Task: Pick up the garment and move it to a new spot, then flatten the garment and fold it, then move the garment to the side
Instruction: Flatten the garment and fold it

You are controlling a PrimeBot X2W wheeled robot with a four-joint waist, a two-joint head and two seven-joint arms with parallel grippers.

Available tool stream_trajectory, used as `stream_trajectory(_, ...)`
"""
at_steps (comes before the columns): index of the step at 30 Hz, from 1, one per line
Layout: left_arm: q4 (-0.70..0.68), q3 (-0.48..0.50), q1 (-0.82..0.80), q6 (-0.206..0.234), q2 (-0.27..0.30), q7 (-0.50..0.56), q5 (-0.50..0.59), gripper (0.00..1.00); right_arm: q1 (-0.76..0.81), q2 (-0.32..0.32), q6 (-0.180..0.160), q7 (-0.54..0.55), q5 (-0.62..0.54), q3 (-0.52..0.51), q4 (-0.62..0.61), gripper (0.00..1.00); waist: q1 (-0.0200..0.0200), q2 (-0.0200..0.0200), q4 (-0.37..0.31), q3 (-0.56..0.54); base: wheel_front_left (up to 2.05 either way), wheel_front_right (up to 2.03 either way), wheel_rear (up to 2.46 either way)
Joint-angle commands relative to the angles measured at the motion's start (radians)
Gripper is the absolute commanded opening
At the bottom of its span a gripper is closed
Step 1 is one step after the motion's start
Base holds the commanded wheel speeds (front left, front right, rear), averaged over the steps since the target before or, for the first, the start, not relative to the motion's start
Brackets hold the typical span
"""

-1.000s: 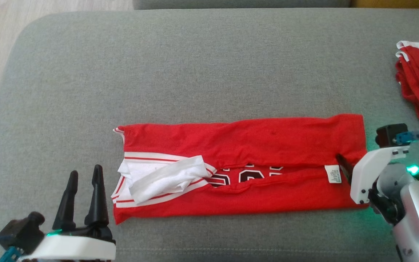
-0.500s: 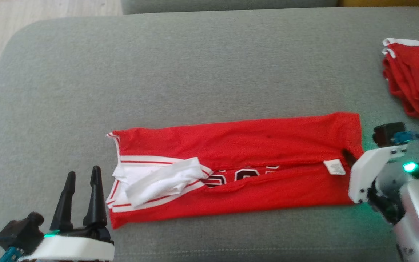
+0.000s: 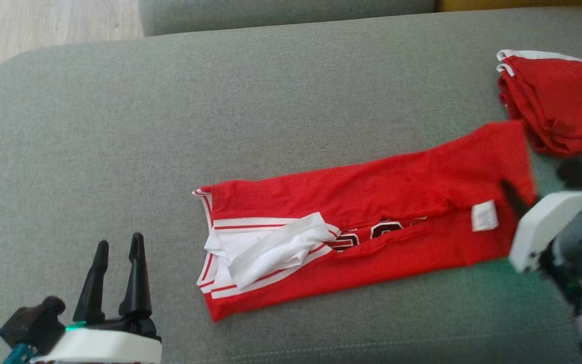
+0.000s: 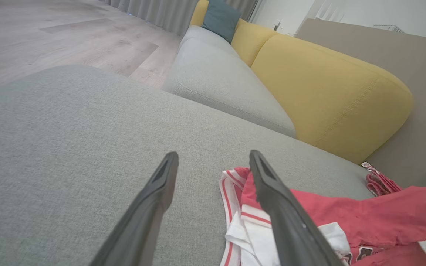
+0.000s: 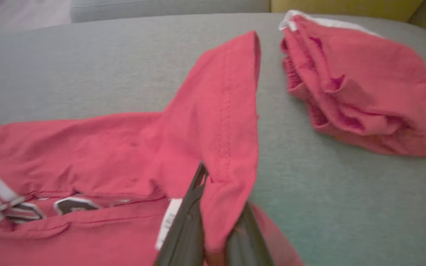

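Observation:
A red jersey [image 3: 372, 222] with white trim lies as a long folded strip across the grey sofa seat [image 3: 220, 126]. Its right end is lifted and tilted toward the far right. My right gripper [image 3: 516, 199] is shut on that hem; in the right wrist view the red cloth [image 5: 220, 147] drapes over the closed fingers [image 5: 194, 207]. A white label [image 3: 484, 218] sits beside the grip. My left gripper [image 3: 117, 258] stands open at the lower left, apart from the jersey's white collar end [image 4: 242, 221].
A second red garment [image 3: 548, 101] lies bunched at the far right of the seat, close to the lifted hem. A yellow backrest [image 4: 327, 99] and another grey cushion [image 4: 216, 77] lie beyond. Wood floor [image 3: 43, 20] shows past the seat's left edge.
My right gripper has pulled the jersey's right end up and toward the far right, slanting the strip and dragging it rightward. The head camera has also shifted. The left gripper stays put.

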Motion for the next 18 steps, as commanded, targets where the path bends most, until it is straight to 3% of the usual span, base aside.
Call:
stream_trajectory(1,-0.025,0.035,-0.033,-0.005,0.000,-0.012,0.011,1.00,0.009,0.000,0.007,0.012,0.029,0.041,-0.070,0.00,0.0000,0.0000,0.001,-0.006,0.00,0.00,0.00)
stream_trajectory(9,-0.011,0.028,-0.027,-0.007,0.004,-0.011,0.009,1.00,0.040,0.049,0.007,0.058,0.148,0.188,-0.216,0.00,0.0000,0.0000,0.034,-0.033,0.00,0.00,0.00)
stream_trajectory(18,-0.003,0.019,-0.019,-0.011,0.005,-0.009,0.005,1.00,-0.005,0.165,0.007,0.038,0.223,0.333,-0.192,0.00,0.0000,0.0000,0.085,-0.056,0.00,0.00,0.00)
